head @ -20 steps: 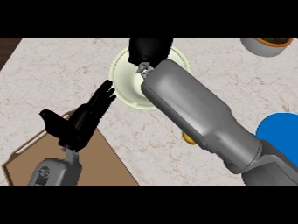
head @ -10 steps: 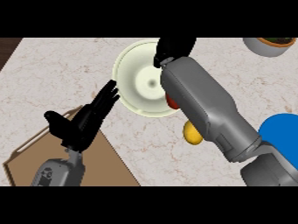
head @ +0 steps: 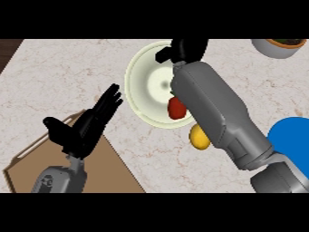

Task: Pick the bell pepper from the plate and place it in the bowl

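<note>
We are at the withdraw step: our right hand [head: 183,50], fingers curled on nothing, hangs beyond the red bell pepper [head: 176,108] in the cream round bowl [head: 143,81]; next we must draw back from it.

No readable text, label, brand, number or sign anywhere. Bowl [head: 147,86] plain, unmarked. Counter [head: 63,77] around bowl shows only marble veining. Board [head: 110,174] near bowl bare of print.

bell pepper [head: 176,108] in bowl, plate right
</note>
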